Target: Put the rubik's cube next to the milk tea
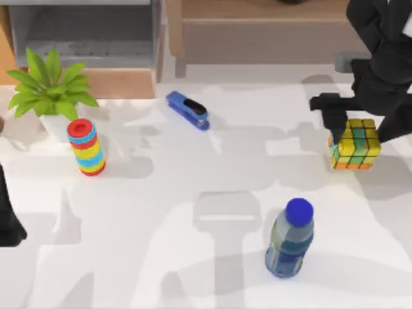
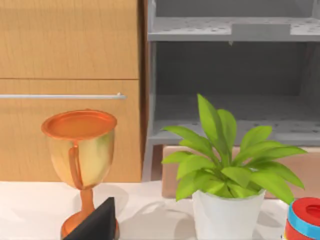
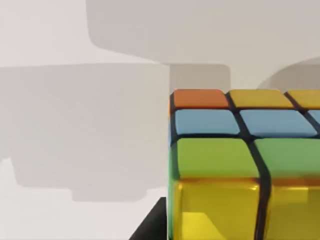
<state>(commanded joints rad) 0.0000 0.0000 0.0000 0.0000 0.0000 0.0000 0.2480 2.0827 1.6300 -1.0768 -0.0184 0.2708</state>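
The rubik's cube (image 1: 355,145) is held up over the right side of the white table (image 1: 193,257), with yellow, green and orange squares showing. My right gripper (image 1: 362,129) reaches down from the far right, one dark finger on each side of the cube, shut on it. In the right wrist view the cube (image 3: 240,165) is very close, a dark finger (image 3: 150,227) against its side. The milk tea (image 1: 290,239) stands upright nearer the front edge, left of the cube and well apart from it. My left gripper (image 1: 9,222) is parked at the table's left edge.
A stack of red, yellow and blue rings (image 1: 86,147) stands at the left, beside a potted plant (image 1: 50,90). A blue stapler (image 1: 188,110) lies at the back centre. An orange goblet (image 2: 81,160) stands by the wooden cabinet (image 2: 70,45), and a grey shelf (image 2: 230,30) rises behind.
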